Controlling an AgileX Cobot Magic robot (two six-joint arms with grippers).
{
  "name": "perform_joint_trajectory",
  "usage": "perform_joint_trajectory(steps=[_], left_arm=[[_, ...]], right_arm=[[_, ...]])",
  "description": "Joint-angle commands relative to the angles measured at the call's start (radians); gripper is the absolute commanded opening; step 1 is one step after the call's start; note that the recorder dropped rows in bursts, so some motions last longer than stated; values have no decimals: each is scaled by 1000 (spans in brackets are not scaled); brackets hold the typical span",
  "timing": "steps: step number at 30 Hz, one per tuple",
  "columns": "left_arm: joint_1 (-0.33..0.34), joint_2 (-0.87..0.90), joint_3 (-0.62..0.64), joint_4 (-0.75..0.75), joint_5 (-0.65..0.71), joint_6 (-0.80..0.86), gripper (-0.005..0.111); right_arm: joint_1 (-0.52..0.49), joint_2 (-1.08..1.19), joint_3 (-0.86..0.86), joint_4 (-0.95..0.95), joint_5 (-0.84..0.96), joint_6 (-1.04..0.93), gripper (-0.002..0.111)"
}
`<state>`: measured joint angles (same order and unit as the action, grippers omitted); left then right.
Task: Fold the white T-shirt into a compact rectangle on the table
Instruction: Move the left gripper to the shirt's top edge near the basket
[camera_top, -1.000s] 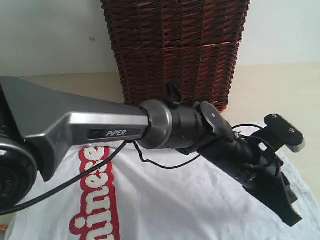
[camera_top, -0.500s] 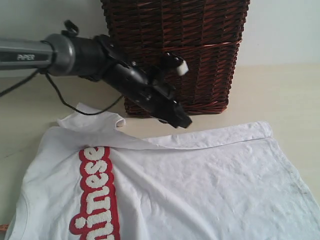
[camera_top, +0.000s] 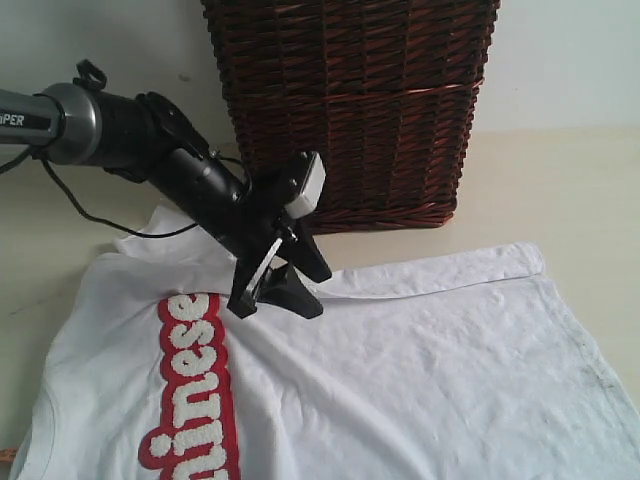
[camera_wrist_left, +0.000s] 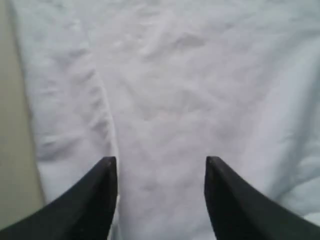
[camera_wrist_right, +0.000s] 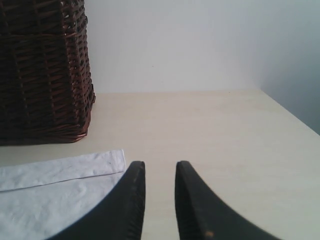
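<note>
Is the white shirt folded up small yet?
Not yet. The white T-shirt lies mostly spread across the table, only one edge turned over.

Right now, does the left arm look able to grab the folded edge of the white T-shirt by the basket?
Probably yes. The left gripper hangs just above the white T-shirt, jaws open, with the folded edge close by its fingertips and nothing between them. The basket stands behind, clear of it.
</note>
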<state>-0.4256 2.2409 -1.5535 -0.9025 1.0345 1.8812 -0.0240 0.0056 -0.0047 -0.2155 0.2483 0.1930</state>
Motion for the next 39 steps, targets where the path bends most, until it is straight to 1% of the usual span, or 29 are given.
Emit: perform_joint_trajectory(steps=[1, 3, 6, 8, 11, 12, 15, 20, 23, 25, 29, 31, 39], left_arm=[[-6, 15, 27, -23, -130, 76, 52], [-6, 17, 27, -32, -165, 76, 52], [-6, 19, 27, -35, -173, 76, 52], [-6, 19, 27, -35, -177, 76, 48], [-6, 19, 27, -36, -181, 76, 31], [-6, 19, 27, -40, -181, 76, 21], [-6, 19, 27, -43, -181, 80, 0], [-6, 19, 27, -43, -181, 80, 0], [-6, 19, 27, -80, -209, 78, 0], [-6, 19, 27, -133, -264, 76, 0], [-6, 19, 27, -278, -441, 76, 0], [-6, 19, 27, -319, -514, 76, 0], [-6, 19, 27, -329, -648, 68, 0]], right_arm=[[1, -6, 5, 0, -5, -8, 23], [1, -6, 5, 0, -5, -8, 23], [1, -6, 5, 0, -5, -8, 23], [1, -6, 5, 0, -5, -8, 23], [1, -6, 5, 0, -5, -8, 23], [1, -6, 5, 0, -5, -8, 23], [1, -6, 5, 0, -5, -8, 23], [1, -6, 5, 0, -5, -8, 23], [1, -6, 5, 0, -5, -8, 23], [1, -6, 5, 0, -5, -8, 23], [1, -6, 5, 0, -5, -8, 23], [1, -6, 5, 0, -5, -8, 23], [1, -6, 5, 0, -5, -8, 23]])
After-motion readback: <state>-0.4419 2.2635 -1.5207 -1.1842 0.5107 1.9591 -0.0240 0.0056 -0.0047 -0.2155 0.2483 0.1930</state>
